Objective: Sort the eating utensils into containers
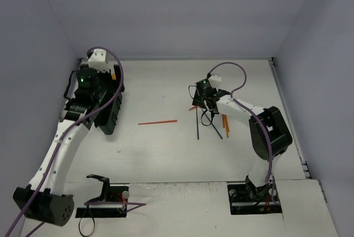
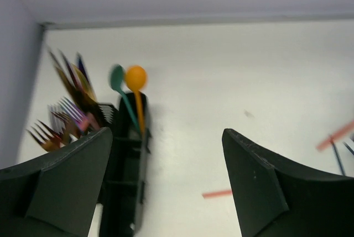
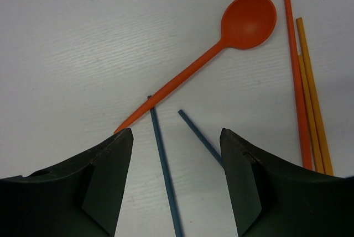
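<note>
Dark fingers (image 3: 105,187) of the right claw (image 3: 176,133) fill the bottom of its wrist view. They stand apart with nothing clamped, low over the white table (image 3: 66,38). Between and beyond them lie two slim blue sticks (image 3: 164,162) and a red-orange spoon (image 3: 213,54), its bowl pointing away to the right. Further right, a red stick (image 3: 295,71) lies against two yellow-orange sticks (image 3: 315,110).

From the left wrist, the left claw (image 2: 166,137) also gapes wide and empty, over the near end of the black mesh caddy (image 2: 124,193). At the caddy's far end a teal spoon (image 2: 117,79) and an orange spoon (image 2: 136,77) stand upright side by side. To their left is a blurred cluster of copper and purple forks (image 2: 61,121), tines up.

Only the overhead view shows the layout. The caddy sits at the far left of the table, and the loose utensils lie well apart from it, right of centre. A lone red stick (image 1: 157,121) lies between the two. Pale lavender-grey walls (image 1: 166,16) close the table in on three sides.
</note>
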You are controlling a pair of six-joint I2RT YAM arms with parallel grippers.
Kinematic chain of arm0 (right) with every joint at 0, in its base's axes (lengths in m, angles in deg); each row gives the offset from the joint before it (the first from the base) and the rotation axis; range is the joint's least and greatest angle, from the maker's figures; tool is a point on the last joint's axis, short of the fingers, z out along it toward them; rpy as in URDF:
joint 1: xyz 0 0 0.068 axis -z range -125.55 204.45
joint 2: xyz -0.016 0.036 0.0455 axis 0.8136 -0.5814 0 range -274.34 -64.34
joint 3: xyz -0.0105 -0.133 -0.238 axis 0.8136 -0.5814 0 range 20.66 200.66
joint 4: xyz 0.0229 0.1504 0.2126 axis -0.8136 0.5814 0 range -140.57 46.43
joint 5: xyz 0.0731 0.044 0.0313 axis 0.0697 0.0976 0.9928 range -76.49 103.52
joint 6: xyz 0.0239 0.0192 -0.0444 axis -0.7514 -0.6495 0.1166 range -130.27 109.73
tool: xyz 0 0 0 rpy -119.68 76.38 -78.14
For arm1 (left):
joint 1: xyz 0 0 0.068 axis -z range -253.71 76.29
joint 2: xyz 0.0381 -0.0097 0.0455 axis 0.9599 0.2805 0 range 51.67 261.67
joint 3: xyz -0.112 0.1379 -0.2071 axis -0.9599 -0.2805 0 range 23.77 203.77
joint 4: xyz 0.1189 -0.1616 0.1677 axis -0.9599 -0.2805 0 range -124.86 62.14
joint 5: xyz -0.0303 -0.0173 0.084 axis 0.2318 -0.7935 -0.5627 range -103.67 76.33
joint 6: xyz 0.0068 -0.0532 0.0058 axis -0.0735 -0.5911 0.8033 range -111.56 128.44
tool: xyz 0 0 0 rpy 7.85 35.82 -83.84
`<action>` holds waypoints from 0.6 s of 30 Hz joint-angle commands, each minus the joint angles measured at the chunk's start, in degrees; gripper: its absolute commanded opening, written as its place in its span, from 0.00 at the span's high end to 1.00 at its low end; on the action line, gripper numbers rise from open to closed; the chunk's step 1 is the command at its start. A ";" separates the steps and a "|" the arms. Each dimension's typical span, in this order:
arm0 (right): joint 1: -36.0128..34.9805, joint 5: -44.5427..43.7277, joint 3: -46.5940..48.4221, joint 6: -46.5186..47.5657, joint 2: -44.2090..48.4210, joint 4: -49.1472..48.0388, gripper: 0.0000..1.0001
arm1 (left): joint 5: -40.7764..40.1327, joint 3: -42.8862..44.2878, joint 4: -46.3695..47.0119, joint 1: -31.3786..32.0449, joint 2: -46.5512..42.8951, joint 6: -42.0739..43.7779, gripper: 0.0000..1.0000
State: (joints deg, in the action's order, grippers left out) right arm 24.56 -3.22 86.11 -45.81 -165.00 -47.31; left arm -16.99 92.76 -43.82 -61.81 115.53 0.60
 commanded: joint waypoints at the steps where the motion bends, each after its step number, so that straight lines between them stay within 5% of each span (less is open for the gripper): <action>1: 1.41 -4.88 5.36 -6.02 -4.05 -0.10 0.39 | 13.39 -8.33 -0.85 0.14 -5.96 -5.26 0.22; 18: 3.87 -6.14 15.11 -10.14 -16.97 0.99 0.54 | 16.32 -15.20 -0.13 0.05 -8.68 -4.64 0.22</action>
State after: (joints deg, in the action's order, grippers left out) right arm 28.00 -7.25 97.28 -54.19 -181.10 -46.41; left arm -1.87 75.78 -46.93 -61.77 107.77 -3.15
